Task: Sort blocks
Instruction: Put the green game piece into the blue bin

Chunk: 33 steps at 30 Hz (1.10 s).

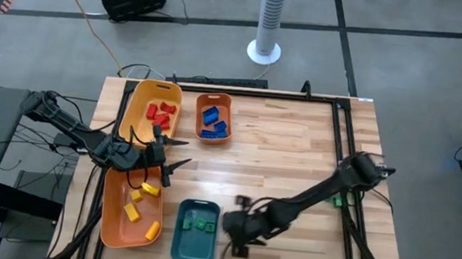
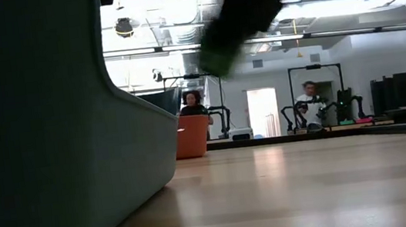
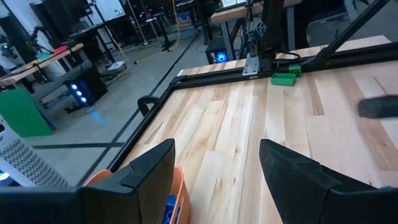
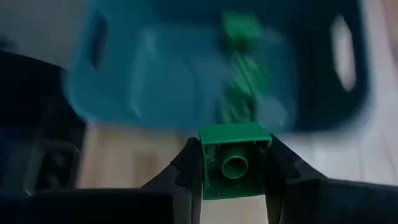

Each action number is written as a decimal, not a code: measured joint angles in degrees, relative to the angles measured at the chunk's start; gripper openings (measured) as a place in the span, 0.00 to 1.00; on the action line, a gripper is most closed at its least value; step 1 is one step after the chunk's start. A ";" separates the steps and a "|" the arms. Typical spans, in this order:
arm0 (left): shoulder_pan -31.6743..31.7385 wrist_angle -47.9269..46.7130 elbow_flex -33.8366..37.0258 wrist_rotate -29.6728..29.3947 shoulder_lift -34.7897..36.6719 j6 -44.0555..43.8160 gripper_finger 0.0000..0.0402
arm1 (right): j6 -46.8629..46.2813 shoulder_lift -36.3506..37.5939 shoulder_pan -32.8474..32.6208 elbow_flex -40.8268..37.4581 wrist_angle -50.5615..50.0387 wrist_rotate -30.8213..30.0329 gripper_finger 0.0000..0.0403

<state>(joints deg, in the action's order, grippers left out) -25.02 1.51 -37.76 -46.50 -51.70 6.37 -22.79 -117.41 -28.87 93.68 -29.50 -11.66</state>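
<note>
Right arm carrying a green block toward the teal tray.

The right gripper point(image 4: 235, 163) is pinching a green block point(image 4: 235, 158) between its jaws, just beside the teal tray point(image 1: 179, 241) where other green blocks point(image 1: 200, 223) are lying. The block is squarish, with no clear long axis, its hollow underside facing the wrist camera. Releasing too soon would likely be dropping it onto the tabletop point(image 1: 297, 144) short of the rim. The left gripper point(image 1: 171, 163), jaws spread, is hovering between the yellow tray point(image 1: 136, 109) and the orange tray point(image 1: 110, 215).
</note>
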 joint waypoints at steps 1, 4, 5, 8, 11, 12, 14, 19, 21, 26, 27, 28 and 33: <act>0.00 -0.33 0.00 -0.02 0.00 -0.14 0.57 | 1.64 -1.86 0.43 3.18 -1.04 0.47 0.26; 0.00 -1.15 0.00 -0.02 0.00 -0.74 0.57 | 4.88 -6.54 1.88 11.44 -5.68 1.22 0.26; 0.00 -1.04 0.00 0.00 0.02 -0.92 0.57 | 5.30 -7.80 2.34 13.56 -6.39 1.30 0.27; 0.00 -0.98 0.00 0.00 0.02 -1.28 0.57 | 5.78 -11.04 4.07 18.17 -7.96 3.02 0.33; -0.15 -1.00 0.00 0.00 0.02 -1.61 0.57 | 5.41 -13.46 5.63 20.70 -8.46 8.34 0.45; -0.28 -1.01 0.00 0.00 0.02 -1.68 0.57 | 4.92 -13.98 6.04 21.27 -8.75 9.89 0.49; -0.64 -1.01 0.00 0.00 0.02 -1.41 0.57 | 4.07 -14.23 6.86 22.12 -9.79 11.85 0.58; -0.85 -1.54 0.00 0.00 0.02 -0.66 0.57 | 3.80 -11.99 7.35 22.22 -16.22 11.42 0.69; -0.85 -2.57 0.00 0.00 0.02 -0.73 0.57 | 2.27 -9.25 7.06 22.22 -24.39 6.33 0.69; -0.85 -3.49 0.02 0.00 0.02 -0.68 0.57 | -12.76 -1.36 5.22 21.90 -52.54 -10.86 0.69; -0.85 -3.42 0.02 0.00 0.02 -0.59 0.57 | -18.79 0.11 5.43 20.77 -58.20 -11.48 0.69; -0.85 -3.40 0.02 0.00 0.02 -0.34 0.57 | -24.67 1.90 5.79 18.43 -61.19 -11.12 0.69; -0.83 -3.07 0.02 0.00 0.02 0.26 0.57 | -38.31 17.25 7.78 -4.56 -53.47 -6.27 0.70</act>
<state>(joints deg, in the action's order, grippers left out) -25.85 -1.56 -37.74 -46.50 -51.68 6.64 -61.10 -100.17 -21.09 89.12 -82.98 -17.93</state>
